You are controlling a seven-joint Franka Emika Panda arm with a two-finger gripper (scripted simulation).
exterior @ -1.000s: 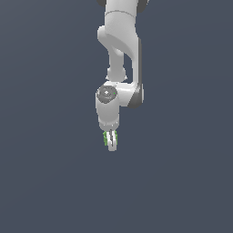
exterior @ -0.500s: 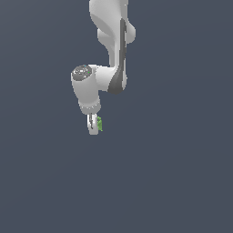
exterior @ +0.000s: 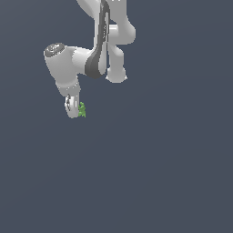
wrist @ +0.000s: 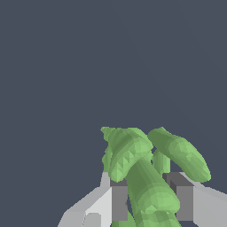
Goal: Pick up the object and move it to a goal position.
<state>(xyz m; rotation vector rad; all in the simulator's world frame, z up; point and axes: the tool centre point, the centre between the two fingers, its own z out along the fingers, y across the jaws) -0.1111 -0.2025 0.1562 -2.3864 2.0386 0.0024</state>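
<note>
You are in the carry step: the white two-fingered gripper [exterior: 75, 108] is clamped on the small bumpy bright-green lump [wrist: 146, 177], aloft, so steer on to the goal without loosening.

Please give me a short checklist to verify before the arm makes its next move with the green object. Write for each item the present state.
1. Green object sits between the fingers: ok, the wrist view shows a finger on each side of it.
2. Gripper is closed on the object: ok.
3. Object is lifted off any surface: cannot tell, only plain dark background shows around it.
4. Grip is centred: cannot tell; in the exterior view the object sticks out on the side toward the exterior view's right.
5. Goal position is visible: not ok, no marker appears in either view.
6. Other things near the gripper: ok, none visible.
</note>
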